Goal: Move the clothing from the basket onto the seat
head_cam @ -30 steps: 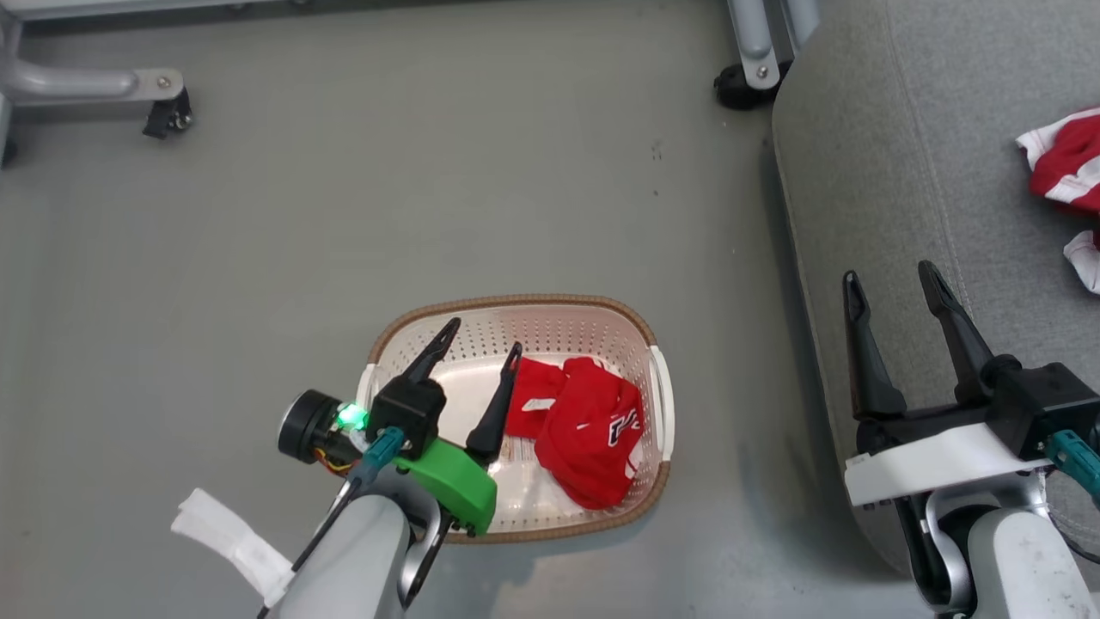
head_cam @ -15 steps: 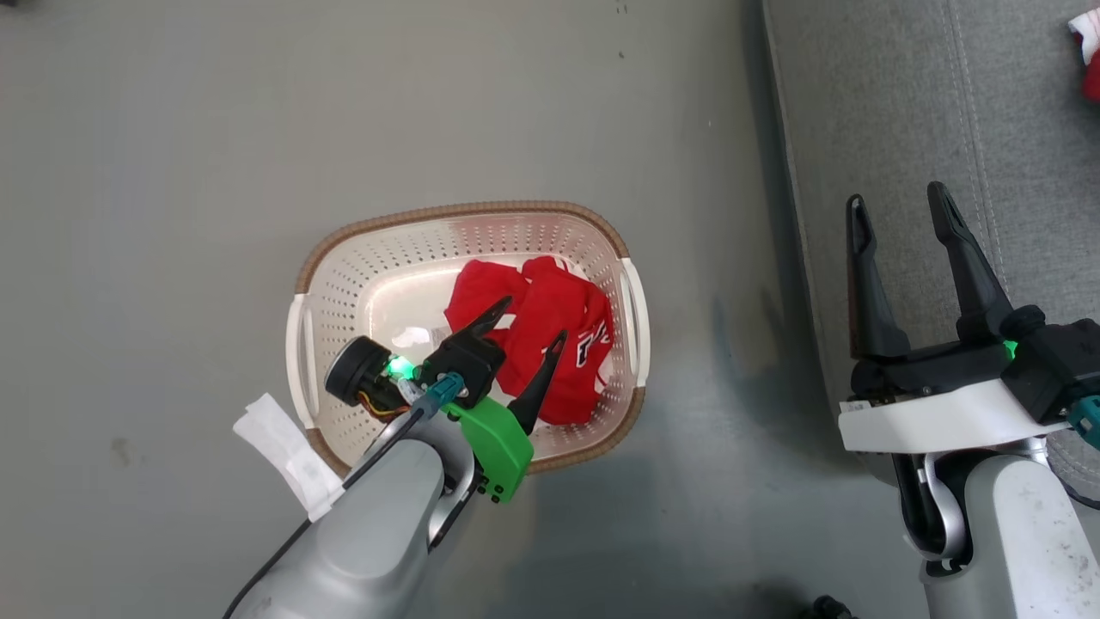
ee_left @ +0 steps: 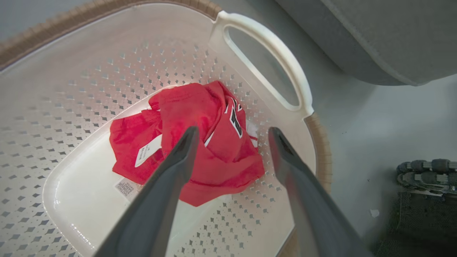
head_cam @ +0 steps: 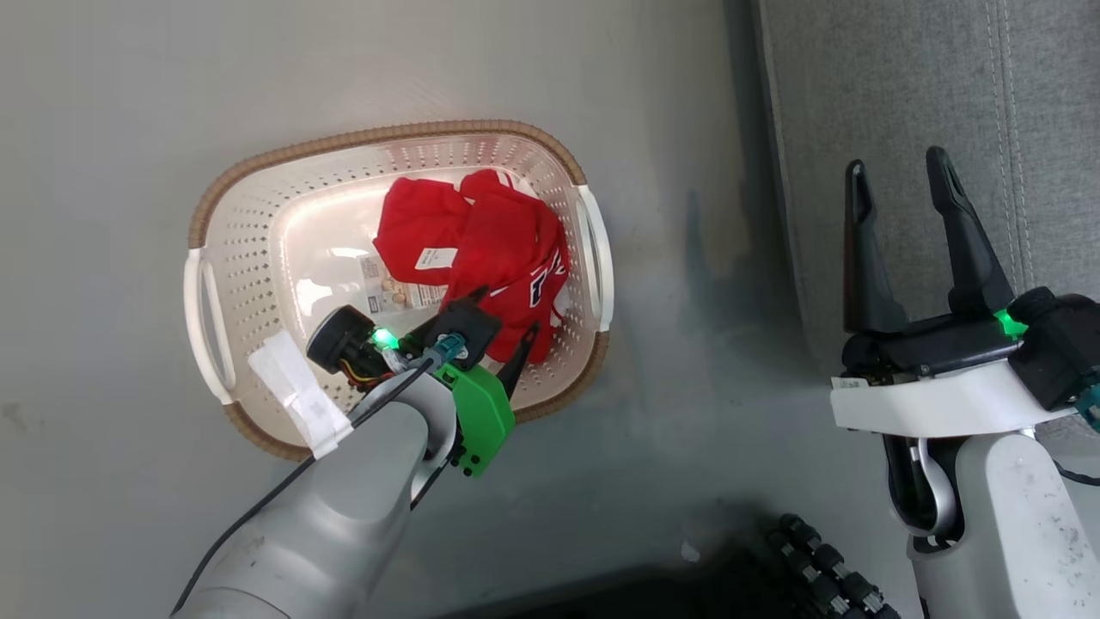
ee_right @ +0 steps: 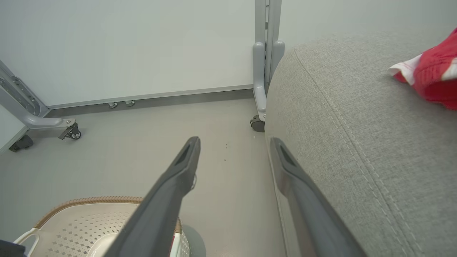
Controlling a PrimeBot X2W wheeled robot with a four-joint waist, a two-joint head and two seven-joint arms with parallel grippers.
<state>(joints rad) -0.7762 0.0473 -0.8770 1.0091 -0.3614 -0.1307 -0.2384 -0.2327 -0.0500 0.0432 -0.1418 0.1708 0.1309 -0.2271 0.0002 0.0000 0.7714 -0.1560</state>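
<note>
Basket (head_cam: 378,133) stands on the floor (head_cam: 112,77), red clothing (head_cam: 481,232) heaped toward its right end. The left hand (head_cam: 505,311), fingers wide and empty, hangs just above the heap, likely to grab it. Right hand (head_cam: 894,163) waits wide open over the edge of the seat (head_cam: 902,77). Its wrist view adds another red garment (ee_right: 432,71) lying on the cushion.

The basket (head_cam: 258,223) is glossy cream plastic, its pierced wall and smooth floor shining under the light. Its rim (head_cam: 387,133) has a brown woven look. Inside the basket, the clothing (ee_left: 200,142) is soft, matt red cloth, creased, with a white paper-like tag (ee_left: 148,155). Beside the basket, the seat (ee_right: 357,142) is grey, coarse-grained fabric with stitched seams. The floor (head_cam: 103,86) around the basket is smooth and grey. The left end effector (ee_left: 232,131) has matt dark fingers (ee_left: 171,178).
</note>
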